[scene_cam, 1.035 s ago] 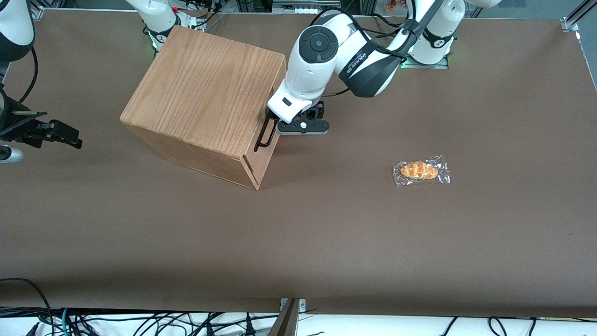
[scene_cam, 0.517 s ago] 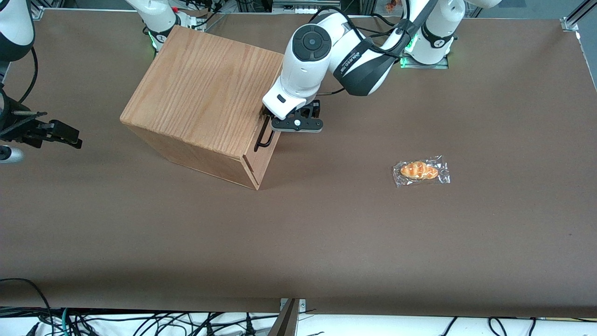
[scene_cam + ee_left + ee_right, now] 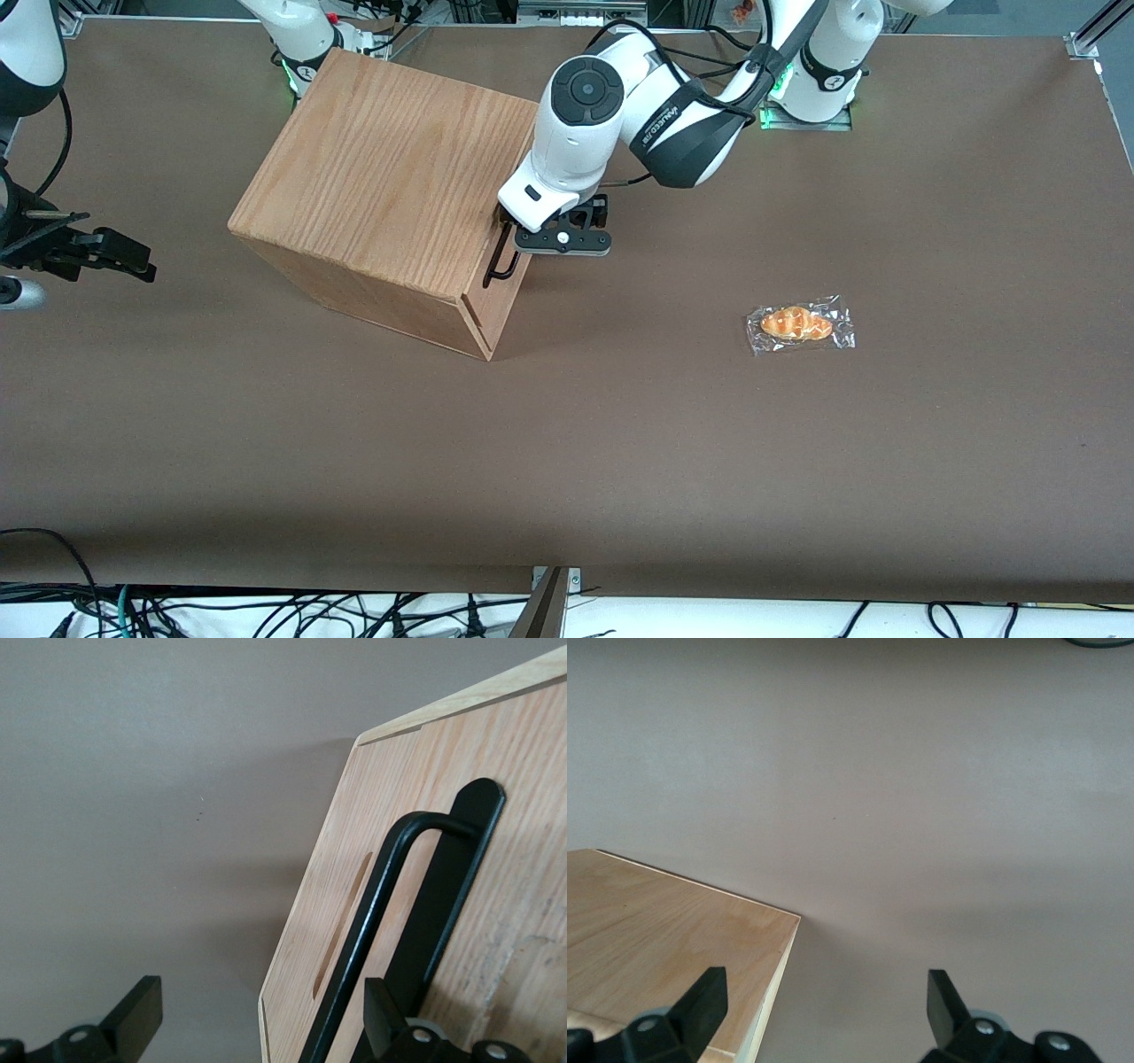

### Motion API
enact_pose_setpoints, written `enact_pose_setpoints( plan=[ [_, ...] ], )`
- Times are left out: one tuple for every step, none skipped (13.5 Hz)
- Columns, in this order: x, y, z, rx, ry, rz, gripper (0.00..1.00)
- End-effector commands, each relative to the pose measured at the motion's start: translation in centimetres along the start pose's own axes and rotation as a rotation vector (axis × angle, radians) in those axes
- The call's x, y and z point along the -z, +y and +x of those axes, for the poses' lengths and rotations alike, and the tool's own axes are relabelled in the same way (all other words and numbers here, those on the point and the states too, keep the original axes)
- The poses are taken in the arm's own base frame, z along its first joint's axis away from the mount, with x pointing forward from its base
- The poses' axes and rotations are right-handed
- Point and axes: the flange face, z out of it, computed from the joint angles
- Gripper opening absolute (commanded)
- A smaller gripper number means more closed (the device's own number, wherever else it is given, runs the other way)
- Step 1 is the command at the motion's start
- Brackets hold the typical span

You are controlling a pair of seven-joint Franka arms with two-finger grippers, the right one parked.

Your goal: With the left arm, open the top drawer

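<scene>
The wooden cabinet (image 3: 385,190) stands on the brown table, its front turned toward the working arm's end. The top drawer (image 3: 507,292) looks shut, its front (image 3: 496,930) flush with the cabinet edge. A long black bar handle (image 3: 496,264) runs along that front. My left arm (image 3: 585,97) reaches down in front of the drawer, and its gripper (image 3: 507,232) is at the handle. In the wrist view the gripper (image 3: 261,1023) is open. The handle bar (image 3: 376,904) passes between the two fingertips, close beside one fingertip (image 3: 388,1019). I see no contact.
A wrapped bread roll (image 3: 800,323) lies on the table toward the working arm's end, nearer the front camera than the gripper. The parked arm's gripper (image 3: 89,248) hangs at the cabinet's other end. Cables run along the table's near edge (image 3: 266,611).
The left arm has shifted a little toward the cabinet front, bringing the gripper closer around the handle. The drawer has not moved.
</scene>
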Motion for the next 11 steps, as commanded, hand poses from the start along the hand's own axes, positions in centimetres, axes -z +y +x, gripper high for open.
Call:
enact_pose_setpoints(
  plan=[
    [-0.5,1.5,-1.0,-0.046,0.009,0.012,1.0],
    [-0.8,1.7,-1.2,-0.05,0.006,0.014,1.0],
    [-1.0,1.7,-1.2,-0.051,0.005,0.017,1.0],
    [-1.2,1.7,-1.2,-0.051,0.003,0.019,1.0],
    [-1.3,1.6,-1.3,-0.051,0.001,0.022,1.0],
    [-1.4,1.6,-1.3,-0.05,0.0,0.023,1.0],
    [-1.3,1.6,-1.2,-0.049,-0.001,0.024,1.0],
    [-1.4,1.5,-1.3,-0.048,-0.005,0.029,1.0],
    [-1.5,1.6,-1.4,-0.06,0.006,0.044,1.0],
    [-1.6,1.7,-1.7,-0.071,0.018,0.06,1.0],
    [-1.7,1.7,-1.8,-0.072,0.017,0.067,1.0]
  ],
)
